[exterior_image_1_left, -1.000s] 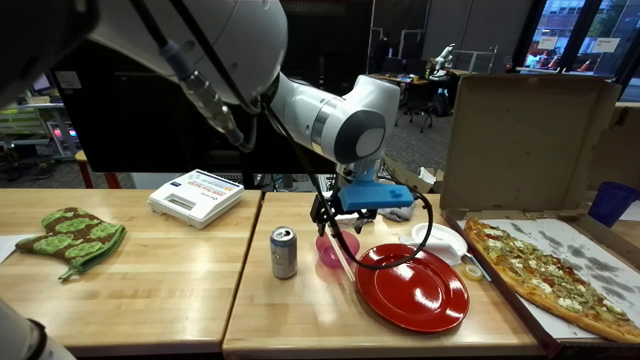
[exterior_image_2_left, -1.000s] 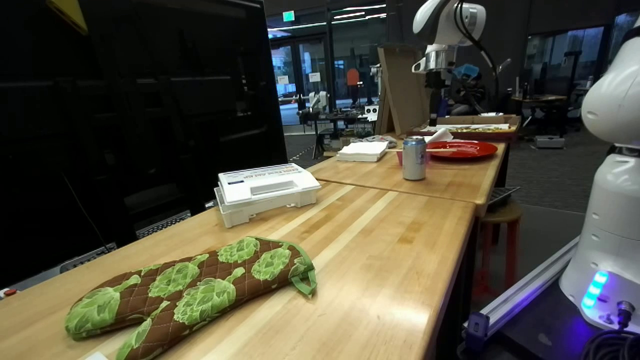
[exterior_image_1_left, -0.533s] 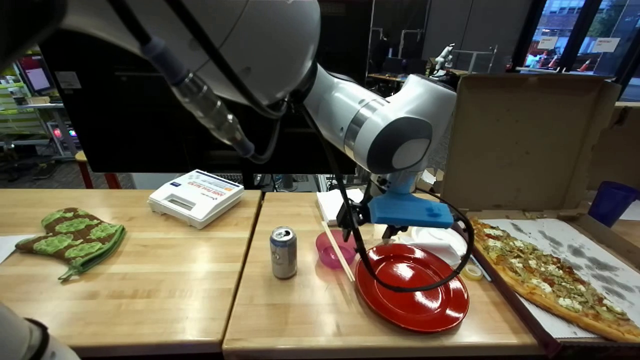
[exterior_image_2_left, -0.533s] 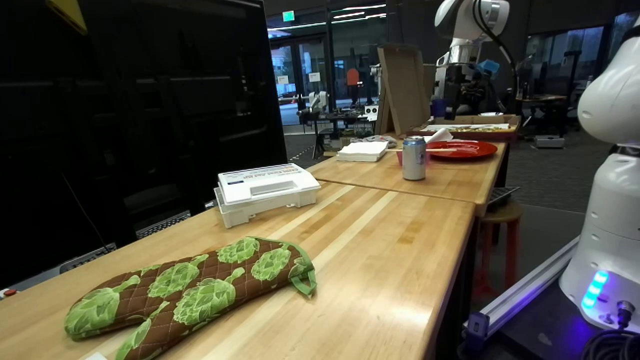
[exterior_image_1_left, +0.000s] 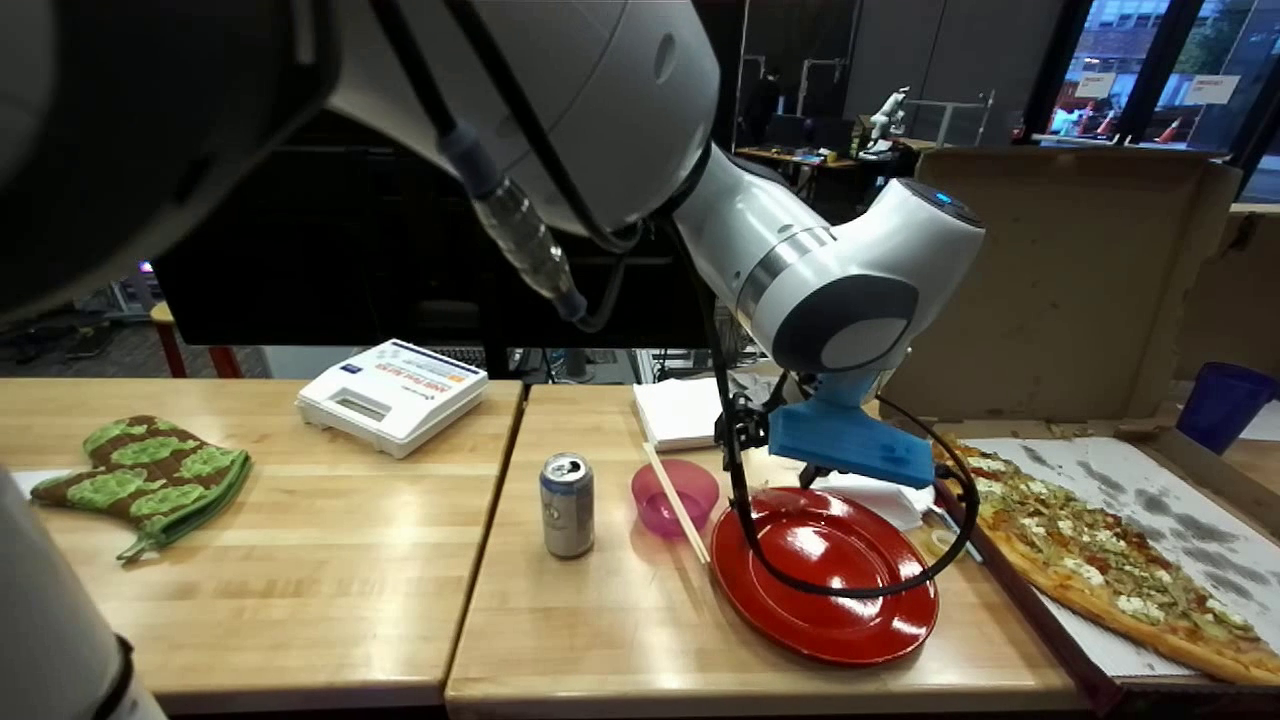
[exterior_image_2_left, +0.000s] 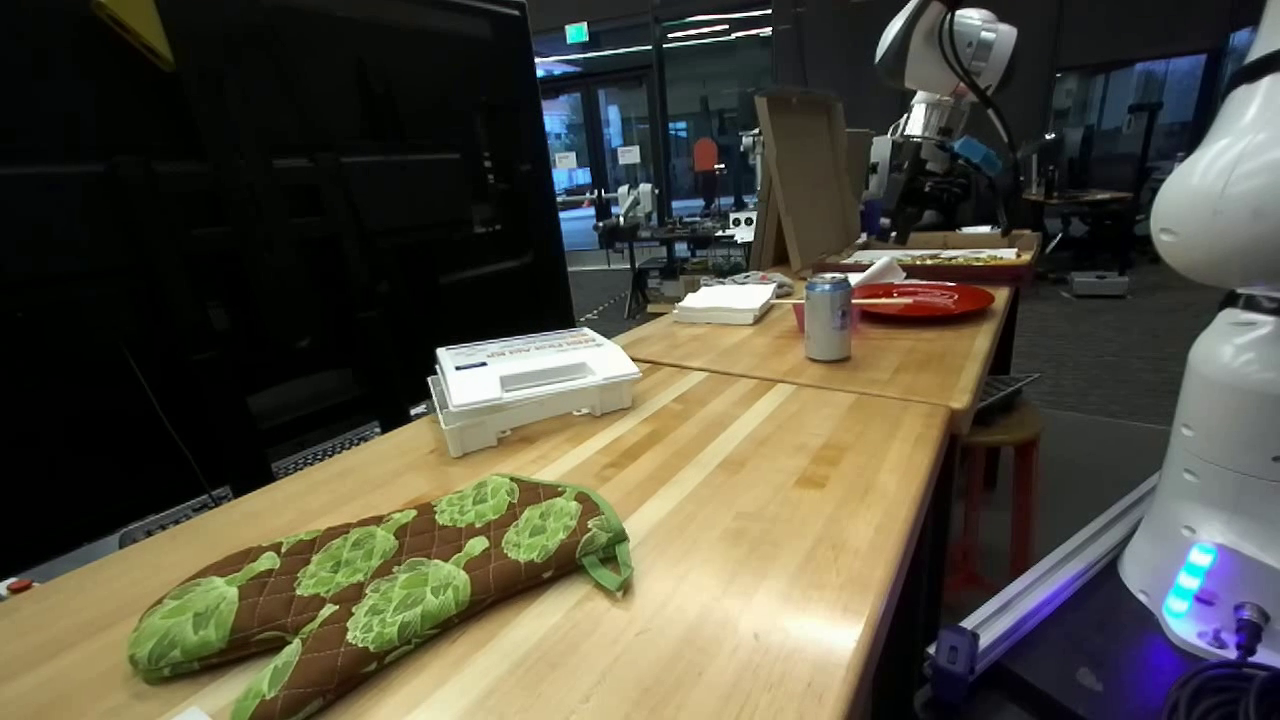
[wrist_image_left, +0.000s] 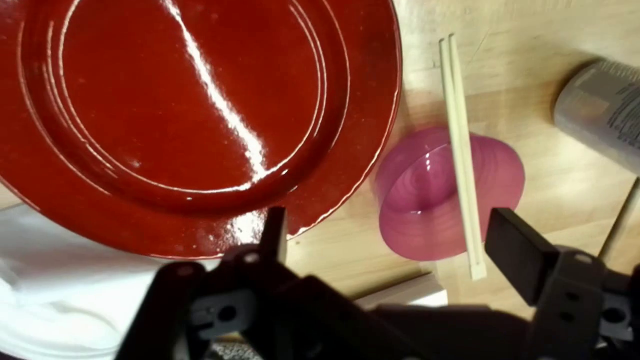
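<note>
The black two-jaw end effector hung above the light wooden desk, its jaws spread wide and empty. In the wrist view, one jaw appeared over the rim of the round, glossy red plate, while the other appeared just beside the pale wooden chopsticks. Those lay across the translucent pink plastic bowl, which sat on the desk just beside the plate. A silver-and-blue metal can stood upright near the bowl, as did a flat stack of white paper. Near the plate, an open brown cardboard pizza box held a long topped pizza. On the neighbouring part of the desk rested a white plastic first-aid case and a quilted brown-and-green oven mitt.
</note>
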